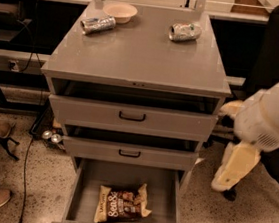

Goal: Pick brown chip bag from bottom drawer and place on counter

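Camera view: crinkly dark-brown chip bag [121,206] lies in grey bottom drawer [122,178]; cream gripper [234,167] hangs beyond right edge of grey metal table [136,53], closure unclear.

brown chip bag [121,206] lies flat, lettering up, in the pulled-out bottom drawer [76,192], below the grey counter [141,53]; my gripper [234,167] hangs off to the drawer's right.

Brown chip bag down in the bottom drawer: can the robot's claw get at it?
Probably yes. The crinkly dark-brown chip bag lies uncovered in the pulled-out grey metal bottom drawer, open from above; the cream claw hangs beside the cabinet.
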Robot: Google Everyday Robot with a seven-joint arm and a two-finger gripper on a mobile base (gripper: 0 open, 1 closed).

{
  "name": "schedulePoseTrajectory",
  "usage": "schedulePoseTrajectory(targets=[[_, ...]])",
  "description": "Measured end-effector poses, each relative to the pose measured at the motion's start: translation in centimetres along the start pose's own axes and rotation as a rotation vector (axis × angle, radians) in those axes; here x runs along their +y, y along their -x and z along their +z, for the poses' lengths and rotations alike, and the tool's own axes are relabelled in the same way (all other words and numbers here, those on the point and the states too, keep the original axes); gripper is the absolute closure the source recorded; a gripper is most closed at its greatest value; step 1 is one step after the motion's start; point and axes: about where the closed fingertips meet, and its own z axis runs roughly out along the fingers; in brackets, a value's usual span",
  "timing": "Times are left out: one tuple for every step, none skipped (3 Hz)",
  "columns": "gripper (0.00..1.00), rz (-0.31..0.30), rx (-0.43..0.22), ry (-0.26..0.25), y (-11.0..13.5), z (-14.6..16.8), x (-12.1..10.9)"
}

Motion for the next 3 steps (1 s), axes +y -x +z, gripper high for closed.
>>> schedulePoseTrajectory(targets=[[0.0, 0.039, -0.11, 0.105, 0.2, 8.7, 3.1], [0.0, 0.07, -0.156, 0.197, 0.7, 16.2, 5.6], [0.0, 0.071, -0.156, 0.197, 0.7, 16.2, 5.6]])
